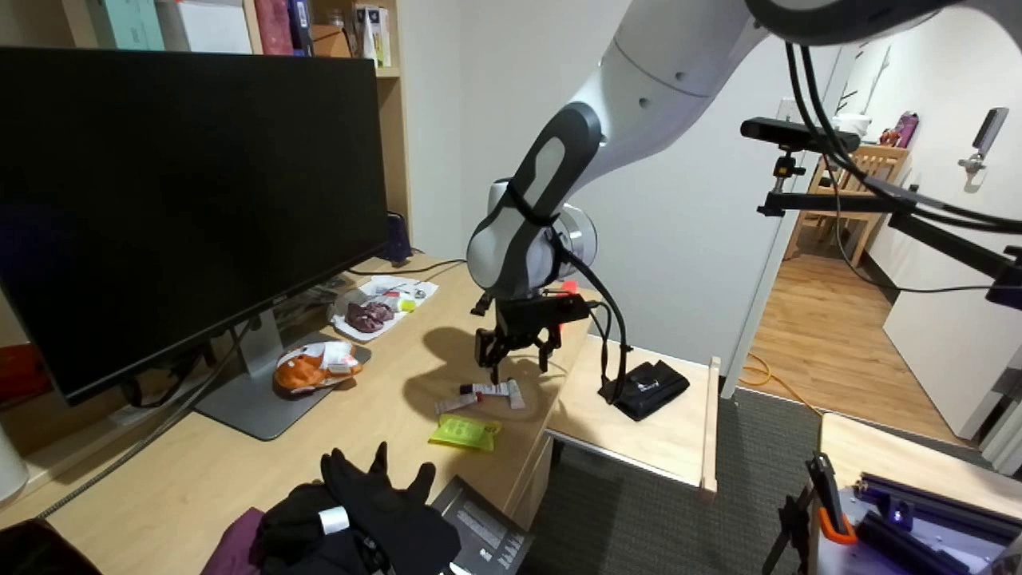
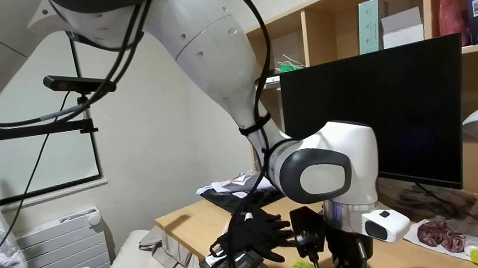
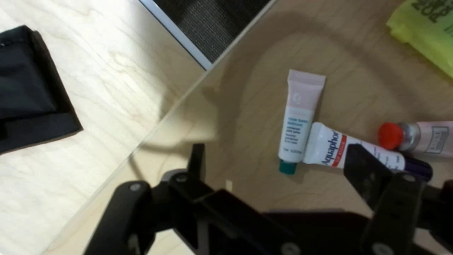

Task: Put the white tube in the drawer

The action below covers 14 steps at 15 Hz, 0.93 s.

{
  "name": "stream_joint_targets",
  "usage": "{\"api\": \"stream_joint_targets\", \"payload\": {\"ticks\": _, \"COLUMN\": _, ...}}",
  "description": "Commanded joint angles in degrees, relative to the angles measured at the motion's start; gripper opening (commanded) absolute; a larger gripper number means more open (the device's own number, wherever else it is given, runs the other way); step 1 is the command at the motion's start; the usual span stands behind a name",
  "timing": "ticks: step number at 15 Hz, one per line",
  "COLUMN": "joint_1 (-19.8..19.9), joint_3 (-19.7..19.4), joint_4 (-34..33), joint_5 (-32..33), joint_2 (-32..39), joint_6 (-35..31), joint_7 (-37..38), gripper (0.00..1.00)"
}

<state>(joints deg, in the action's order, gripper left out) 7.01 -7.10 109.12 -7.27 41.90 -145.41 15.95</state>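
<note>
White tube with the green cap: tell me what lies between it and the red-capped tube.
In the wrist view, the Aquaphor tube lies between the white tube and the red-capped tube.

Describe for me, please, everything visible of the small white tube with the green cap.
The white tube looks like soft plastic, pale pink toward its flat, crimped end, with small bluish print and its green cap on. It lies on the desk near the edge, its side by the cap apparently touching the Aquaphor tube.
</note>
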Motion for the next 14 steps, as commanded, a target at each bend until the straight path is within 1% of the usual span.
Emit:
{"api": "stream_joint_targets", "payload": {"ticks": 1, "joint_1": 2.3, "joint_3": 1.1, "joint_4": 4.3, "joint_5": -2.4, "joint_2": -3.8, "joint_6": -1.2, "joint_7": -3.2, "gripper": 1.00}}
{"api": "stream_joint_targets", "payload": {"ticks": 6, "joint_1": 3.4, "joint_3": 1.5, "joint_4": 3.6, "joint_5": -2.4, "joint_2": -3.0, "joint_6": -1.5, "joint_7": -4.9, "gripper": 1.00}}
{"api": "stream_joint_targets", "payload": {"ticks": 10, "joint_1": 3.4, "joint_3": 1.8, "joint_4": 3.1, "joint_5": -2.3, "joint_2": -2.1, "joint_6": -2.1, "joint_7": -5.8, "gripper": 1.00}}
{"api": "stream_joint_targets", "payload": {"ticks": 14, "joint_1": 3.2, "joint_3": 2.2, "joint_4": 2.5, "joint_5": -2.2, "joint_2": -1.0, "joint_6": -5.0, "joint_7": -6.2, "gripper": 1.00}}
